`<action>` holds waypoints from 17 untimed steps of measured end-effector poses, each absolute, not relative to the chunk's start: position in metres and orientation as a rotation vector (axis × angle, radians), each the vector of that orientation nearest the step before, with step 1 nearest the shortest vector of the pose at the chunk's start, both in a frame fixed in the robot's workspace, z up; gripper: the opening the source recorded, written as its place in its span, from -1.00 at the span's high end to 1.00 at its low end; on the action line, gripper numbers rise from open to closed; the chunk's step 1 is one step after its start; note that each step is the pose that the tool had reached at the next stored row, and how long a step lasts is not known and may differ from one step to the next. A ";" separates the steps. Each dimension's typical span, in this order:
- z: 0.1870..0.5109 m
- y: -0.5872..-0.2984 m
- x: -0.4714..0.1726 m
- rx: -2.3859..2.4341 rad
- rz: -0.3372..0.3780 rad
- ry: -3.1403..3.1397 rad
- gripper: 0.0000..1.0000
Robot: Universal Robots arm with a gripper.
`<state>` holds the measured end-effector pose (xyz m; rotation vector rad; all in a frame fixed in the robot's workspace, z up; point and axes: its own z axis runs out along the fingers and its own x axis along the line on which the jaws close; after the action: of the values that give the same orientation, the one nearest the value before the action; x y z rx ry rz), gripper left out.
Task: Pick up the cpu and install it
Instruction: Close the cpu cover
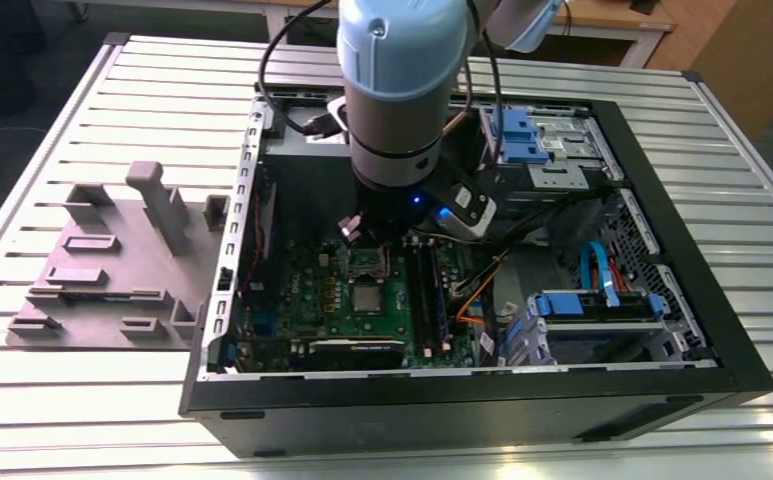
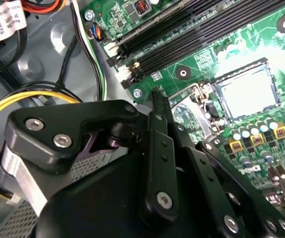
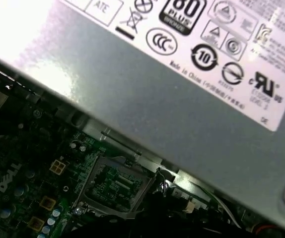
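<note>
- A robot arm (image 1: 400,90) in smooth, pale blue-grey casing hangs inside an open black steel computer case (image 1: 493,410), which lies on a ribbed aluminium worktop (image 1: 66,400).
- The cpu (image 2: 247,91), a small flat square with a matt silvery-grey top, lies flat in a black-rimmed recess on the glossy green motherboard (image 2: 209,52). It sits next to a row of round capacitors (image 2: 254,134).
- In the exterior view the cpu lies in the socket, just beside its open metal frame (image 1: 363,262), and the arm is directly above that socket.
- The claw (image 2: 158,104), made of black jointed links with silver screws, is clear of the cpu. It is shut together.
- In the first wrist view the socket's bright square frame borders a grey sheet-metal box (image 3: 157,114). The box carries a white label (image 3: 207,34) printed with black certification marks.
- Stepped grey plastic blocks (image 1: 119,260) stand on the worktop, on the exterior view's left of the case.
</note>
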<state>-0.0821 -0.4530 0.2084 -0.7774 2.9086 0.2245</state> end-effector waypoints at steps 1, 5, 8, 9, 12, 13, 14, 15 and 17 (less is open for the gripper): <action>0.210 -0.453 -0.082 -0.777 0.225 2.909 0.80; 0.217 -0.455 -0.082 -0.778 0.226 2.912 0.80; 0.223 -0.456 -0.081 -0.778 0.228 2.915 0.80; 0.224 -0.456 -0.081 -0.778 0.228 2.916 0.80; 0.229 -0.457 -0.081 -0.779 0.231 2.921 0.80; 0.230 -0.457 -0.080 -0.779 0.231 2.922 0.80; 0.231 -0.458 -0.080 -0.779 0.232 2.924 0.80; 0.231 -0.458 -0.080 -0.779 0.233 2.925 0.80; 0.232 -0.459 -0.079 -0.780 0.233 2.927 0.80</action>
<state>-0.0794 -0.4594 0.2316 -0.7797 2.9272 0.2334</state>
